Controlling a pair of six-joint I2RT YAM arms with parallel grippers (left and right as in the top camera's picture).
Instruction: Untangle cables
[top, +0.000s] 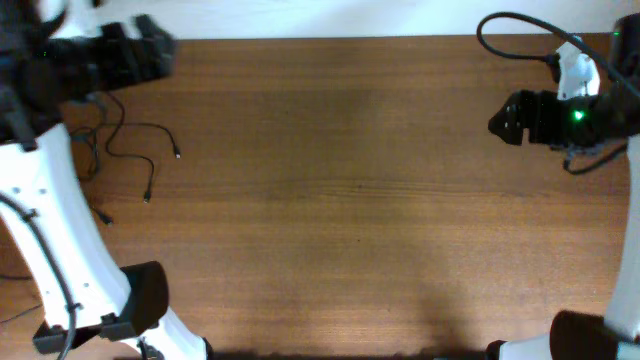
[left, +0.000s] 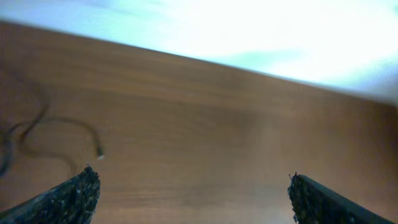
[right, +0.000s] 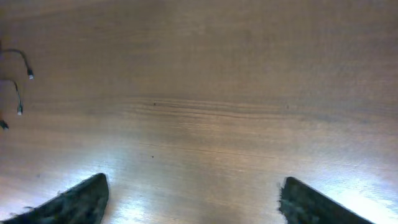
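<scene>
left arm (top: 80, 260), white, at near left edge of wooden table (top: 350, 200); cables (top: 130, 150), thin black strands with small plug ends, lying loose and partly looped on left side of table, just beside left arm, touched by neither gripper; left gripper (top: 160, 50) over far left corner, just beyond cables, fingers (left: 68, 199) spread wide, nothing between; right gripper (top: 500, 120) toward far right edge, well apart from cables, fingers (right: 81, 199) also spread wide, holding nothing
</scene>
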